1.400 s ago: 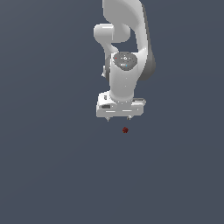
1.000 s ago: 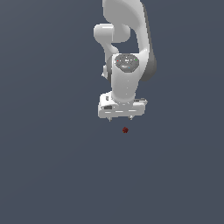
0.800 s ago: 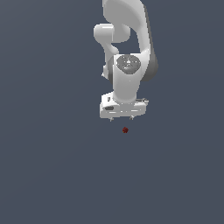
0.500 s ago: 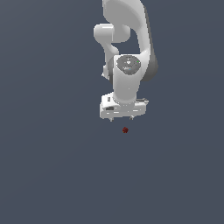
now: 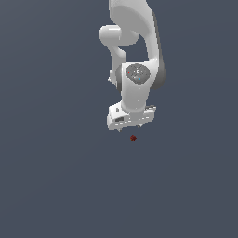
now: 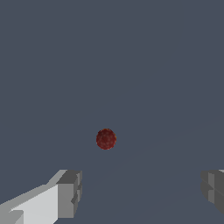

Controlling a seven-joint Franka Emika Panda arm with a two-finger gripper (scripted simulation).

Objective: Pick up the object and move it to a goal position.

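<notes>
The object (image 5: 133, 138) is a tiny dark red, lumpy ball lying on the flat grey surface. In the wrist view the object (image 6: 106, 138) lies ahead of the two fingers, between their lines. My white gripper (image 5: 135, 126) hangs just above and behind the object, not touching it. Its fingers (image 6: 69, 194) stand wide apart with nothing between them, so it is open and empty. In the exterior view only short dark fingertips show under the white hand.
The white arm (image 5: 137, 56) rises from the hand to the top of the exterior view. The grey surface (image 5: 56, 176) is flat and even all around.
The gripper has tilted and shifted slightly while hovering above the object. The object has not moved.
</notes>
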